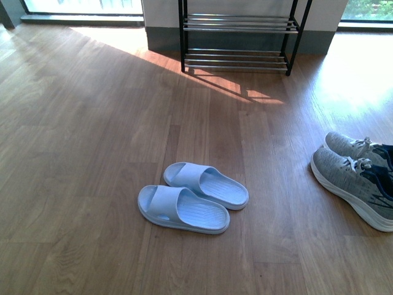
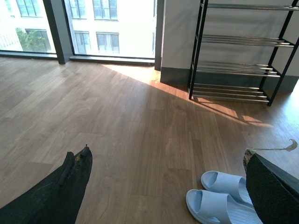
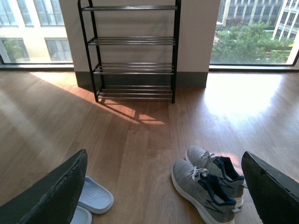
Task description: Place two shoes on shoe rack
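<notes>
A pair of pale blue slides [image 1: 193,196] lies side by side on the wood floor in the front view, also seen as slides [image 2: 224,200] and slides [image 3: 93,198] in the wrist views. A pair of grey knit sneakers [image 1: 356,175] with white soles rests at the right edge; the sneakers [image 3: 208,184] sit between my right gripper's fingers in its view. The black shoe rack [image 1: 239,37] with chrome rods stands against the far wall, its tiers bare; rack [image 2: 240,56], rack [image 3: 133,51]. My left gripper [image 2: 168,163] and right gripper [image 3: 163,165] both hang open above the floor, holding nothing.
Large windows [image 2: 110,25] and a grey skirting wall [image 3: 187,79] back the rack. Sunlight patches [image 1: 245,86] fall on the wood floor [image 1: 92,153] in front of it.
</notes>
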You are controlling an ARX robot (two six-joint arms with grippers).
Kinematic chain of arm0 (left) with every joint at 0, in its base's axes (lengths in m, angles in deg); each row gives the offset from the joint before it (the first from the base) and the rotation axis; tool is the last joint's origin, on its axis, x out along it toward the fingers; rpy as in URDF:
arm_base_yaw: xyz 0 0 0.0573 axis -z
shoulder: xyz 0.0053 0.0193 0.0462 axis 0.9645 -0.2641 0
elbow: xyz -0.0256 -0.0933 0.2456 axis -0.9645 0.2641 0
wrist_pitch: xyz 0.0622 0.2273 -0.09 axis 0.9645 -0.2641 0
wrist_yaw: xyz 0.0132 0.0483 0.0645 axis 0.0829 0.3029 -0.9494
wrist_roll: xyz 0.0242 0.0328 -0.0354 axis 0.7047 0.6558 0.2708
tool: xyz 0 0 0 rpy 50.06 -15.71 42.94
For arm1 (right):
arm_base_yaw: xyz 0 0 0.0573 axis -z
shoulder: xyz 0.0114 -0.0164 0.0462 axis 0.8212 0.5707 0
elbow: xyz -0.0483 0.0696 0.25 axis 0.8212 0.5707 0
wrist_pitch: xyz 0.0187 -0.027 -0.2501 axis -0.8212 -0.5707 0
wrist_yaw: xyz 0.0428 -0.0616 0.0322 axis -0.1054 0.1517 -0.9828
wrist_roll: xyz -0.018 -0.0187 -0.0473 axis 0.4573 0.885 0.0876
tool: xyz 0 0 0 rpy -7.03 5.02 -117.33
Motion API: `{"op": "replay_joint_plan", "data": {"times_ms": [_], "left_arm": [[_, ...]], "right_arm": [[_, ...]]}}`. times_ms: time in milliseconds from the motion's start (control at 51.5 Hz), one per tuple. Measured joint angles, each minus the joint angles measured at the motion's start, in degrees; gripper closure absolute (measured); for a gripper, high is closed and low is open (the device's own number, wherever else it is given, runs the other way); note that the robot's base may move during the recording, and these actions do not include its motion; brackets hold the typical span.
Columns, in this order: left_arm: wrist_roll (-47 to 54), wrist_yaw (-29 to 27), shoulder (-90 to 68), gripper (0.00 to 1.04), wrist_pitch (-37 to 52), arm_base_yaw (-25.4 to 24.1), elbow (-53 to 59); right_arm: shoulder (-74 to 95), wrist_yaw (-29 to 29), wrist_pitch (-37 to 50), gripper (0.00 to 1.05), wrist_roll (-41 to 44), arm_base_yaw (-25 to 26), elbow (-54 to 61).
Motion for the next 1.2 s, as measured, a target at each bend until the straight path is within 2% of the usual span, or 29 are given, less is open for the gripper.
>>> {"op": "replay_joint_plan", "data": {"times_ms": [1204], "left_arm": [[0.00, 0.00, 0.02, 0.09, 0.00, 0.00, 0.00]], "right_arm": [[0.00, 0.00, 0.00, 0.09, 0.00, 0.00, 0.00]]}}
